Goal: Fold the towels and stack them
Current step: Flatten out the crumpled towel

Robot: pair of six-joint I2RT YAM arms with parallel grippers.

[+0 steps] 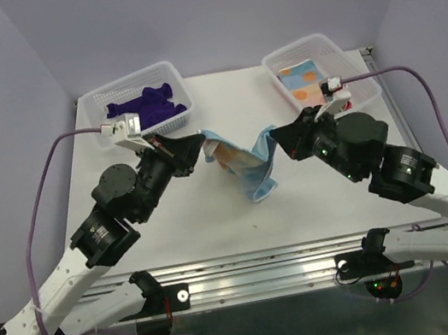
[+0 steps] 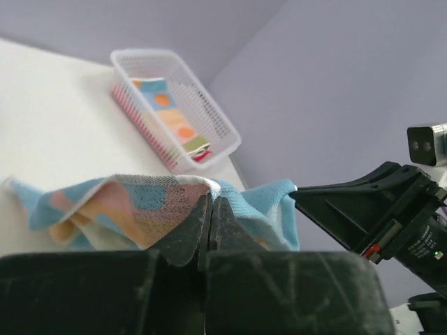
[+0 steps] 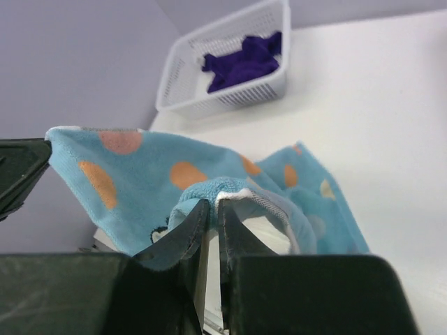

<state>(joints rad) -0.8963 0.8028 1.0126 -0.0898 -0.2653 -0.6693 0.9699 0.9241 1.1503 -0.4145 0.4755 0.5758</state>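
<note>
A light blue towel point(image 1: 246, 168) with orange spots hangs over the middle of the table, stretched between both grippers. My left gripper point(image 1: 203, 145) is shut on one top corner, and its jaws pinch the cloth's edge point(image 2: 133, 209) in the left wrist view. My right gripper point(image 1: 275, 135) is shut on the other corner, with a fold of the towel point(image 3: 140, 167) clamped between its fingers point(image 3: 188, 227). The towel's lower part hangs clear of the table. Dark purple towels point(image 1: 148, 104) lie in the back left basket. A folded spotted towel point(image 1: 304, 79) lies in the back right basket.
A white perforated basket point(image 1: 91, 100) stands at the back left, and another one point(image 1: 365, 82) at the back right. Lavender walls close in the table on three sides. Purple cables loop out from both wrists.
</note>
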